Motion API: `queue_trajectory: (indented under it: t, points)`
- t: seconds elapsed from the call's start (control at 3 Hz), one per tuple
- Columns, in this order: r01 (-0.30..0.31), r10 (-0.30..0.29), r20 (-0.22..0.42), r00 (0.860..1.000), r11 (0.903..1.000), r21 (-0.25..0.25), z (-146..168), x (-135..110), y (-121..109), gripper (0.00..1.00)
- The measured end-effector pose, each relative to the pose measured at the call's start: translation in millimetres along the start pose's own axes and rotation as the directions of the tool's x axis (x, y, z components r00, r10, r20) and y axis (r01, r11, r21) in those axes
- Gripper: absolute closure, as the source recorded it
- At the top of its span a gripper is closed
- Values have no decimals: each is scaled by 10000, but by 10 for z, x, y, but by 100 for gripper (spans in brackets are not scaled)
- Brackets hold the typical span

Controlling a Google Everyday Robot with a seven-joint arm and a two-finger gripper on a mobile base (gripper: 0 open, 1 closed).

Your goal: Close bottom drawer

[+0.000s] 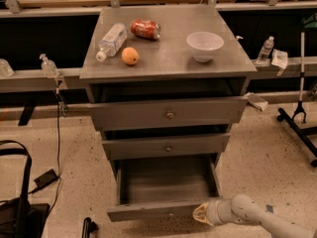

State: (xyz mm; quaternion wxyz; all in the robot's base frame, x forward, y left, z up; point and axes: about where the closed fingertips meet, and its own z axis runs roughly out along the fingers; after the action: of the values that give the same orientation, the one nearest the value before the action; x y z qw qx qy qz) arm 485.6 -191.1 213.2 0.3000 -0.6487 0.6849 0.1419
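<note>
The bottom drawer (148,210) of the grey cabinet is pulled far out, its slim front panel low in the view and its inside empty. My gripper (199,214) comes in from the lower right on a white arm (247,213). Its tip rests against the right end of the drawer's front panel. The drawer's knob is hard to make out.
On the cabinet top (168,58) lie a plastic bottle (111,40), a red can (145,29), an orange (130,56) and a white bowl (204,45). The top drawer (168,114) and middle drawer (167,147) stand slightly out. A black bag (17,207) sits left; a stand base (297,118) right.
</note>
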Motion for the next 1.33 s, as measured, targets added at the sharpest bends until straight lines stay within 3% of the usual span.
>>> queue_trajectory:
  t: [0.67, 1.33]
  points:
    - [-854, 853, -33, 9963, 9959, -299, 467, 452, 211, 100]
    - [-587, 598, -249, 9979, 9975, 397, 811, 665, -218, 100]
